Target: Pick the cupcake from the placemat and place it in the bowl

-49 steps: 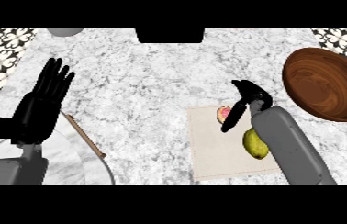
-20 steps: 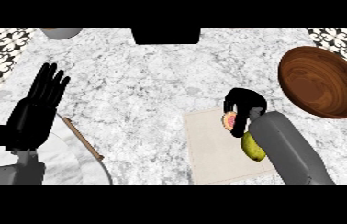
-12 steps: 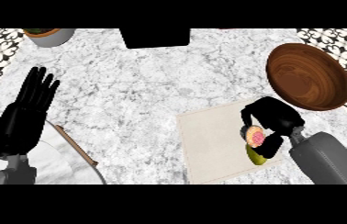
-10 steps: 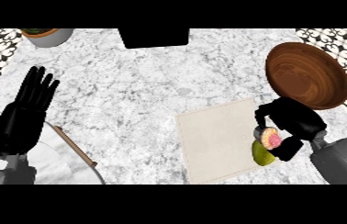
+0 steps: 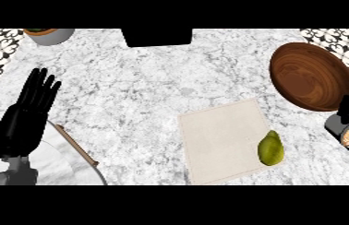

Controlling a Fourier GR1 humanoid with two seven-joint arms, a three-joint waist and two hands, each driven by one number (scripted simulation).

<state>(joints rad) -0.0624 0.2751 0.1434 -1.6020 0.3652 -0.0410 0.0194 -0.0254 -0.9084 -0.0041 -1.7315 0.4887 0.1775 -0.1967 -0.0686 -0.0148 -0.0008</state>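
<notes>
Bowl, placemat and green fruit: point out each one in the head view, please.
bowl (image 5: 300,76), head view, on its bare inside.
placemat (image 5: 219,139), head view, on its bare middle.
green fruit (image 5: 270,149), head view, on the middle of its body.

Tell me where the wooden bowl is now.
In the head view, the wooden bowl sits at the right side of the counter, just beyond the far right corner of the placemat.
</notes>
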